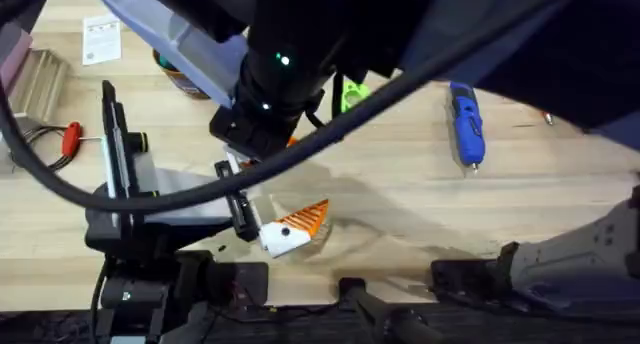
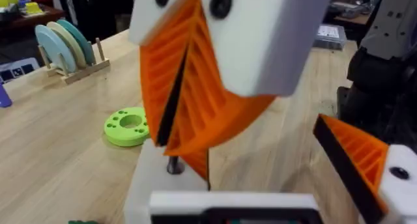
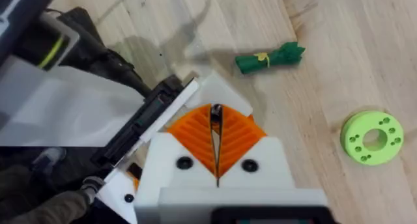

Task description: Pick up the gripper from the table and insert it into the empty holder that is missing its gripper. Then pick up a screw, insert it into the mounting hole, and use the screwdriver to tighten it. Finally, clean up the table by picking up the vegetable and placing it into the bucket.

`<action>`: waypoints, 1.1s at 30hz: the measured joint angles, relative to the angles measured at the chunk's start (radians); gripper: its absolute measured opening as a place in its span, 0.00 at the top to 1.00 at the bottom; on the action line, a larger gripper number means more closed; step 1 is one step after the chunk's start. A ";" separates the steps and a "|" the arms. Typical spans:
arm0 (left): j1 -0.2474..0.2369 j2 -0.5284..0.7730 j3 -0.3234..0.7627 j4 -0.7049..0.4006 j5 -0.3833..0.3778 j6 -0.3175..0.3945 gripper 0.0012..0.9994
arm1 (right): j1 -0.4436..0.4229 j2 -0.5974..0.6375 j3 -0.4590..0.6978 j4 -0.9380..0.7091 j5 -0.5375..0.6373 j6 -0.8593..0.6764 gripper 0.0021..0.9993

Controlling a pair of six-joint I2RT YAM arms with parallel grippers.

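1 screw [image 3: 216, 110] pinched between the right end effector [image 3: 215, 149] pads

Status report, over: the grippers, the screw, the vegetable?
Right gripper shut on screw, just above left gripper. Vegetable lying on table, not picked up. Green disc off to the side, not in the way.

One vegetable [image 3: 270, 57], one green disc [image 3: 372, 137], one blue screwdriver [image 1: 466, 123].

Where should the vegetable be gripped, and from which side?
Grip the vegetable across its slim middle, by the yellow band, coming straight down from above. It lies flat on the table, long and thin, so the jaws should span its narrow width.
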 joint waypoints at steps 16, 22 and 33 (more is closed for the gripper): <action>0.000 0.000 0.000 0.000 0.000 -0.002 0.01 | 0.000 0.000 -0.004 0.004 -0.009 0.000 1.00; 0.000 0.000 0.000 0.000 0.000 0.002 0.01 | -0.007 0.000 -0.013 0.007 -0.031 0.003 1.00; 0.000 0.000 0.000 0.000 0.000 0.002 0.01 | -0.014 0.000 -0.017 0.010 -0.038 0.003 1.00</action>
